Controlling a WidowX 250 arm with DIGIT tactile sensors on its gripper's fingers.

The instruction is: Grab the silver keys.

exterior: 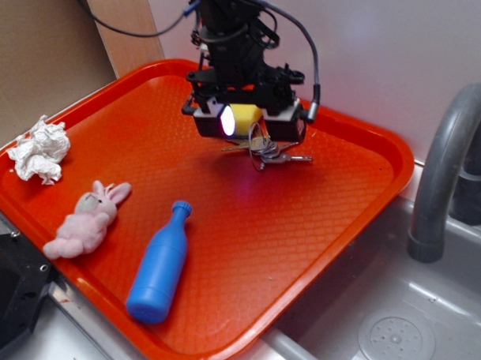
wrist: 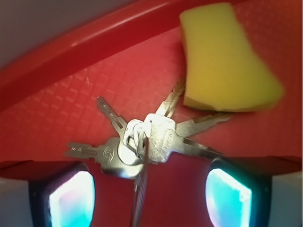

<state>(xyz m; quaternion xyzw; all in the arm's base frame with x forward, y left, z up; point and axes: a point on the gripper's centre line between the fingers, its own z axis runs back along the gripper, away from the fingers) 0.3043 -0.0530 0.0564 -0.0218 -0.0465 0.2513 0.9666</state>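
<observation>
Keys of thin silver-grey metal on a round ring, the silver keys [exterior: 267, 153], lie flat on the orange-red plastic tray [exterior: 302, 222], just in front of the yellow rectangular sponge [exterior: 244, 118] and fanned out, the longest blades pointing away from the sponge toward the tray's right rim. The black gripper [exterior: 246, 123] hangs directly over the bunch. From the wrist view, the two glowing fingers [wrist: 71, 196] stand wide apart at either side of the ring, holding nothing; the exterior view shows this gap too and alone shows the blue plastic bottle [exterior: 161, 264], pink plush rabbit [exterior: 87, 220] and crumpled white paper [exterior: 38, 148], all well apart from the sponge.
</observation>
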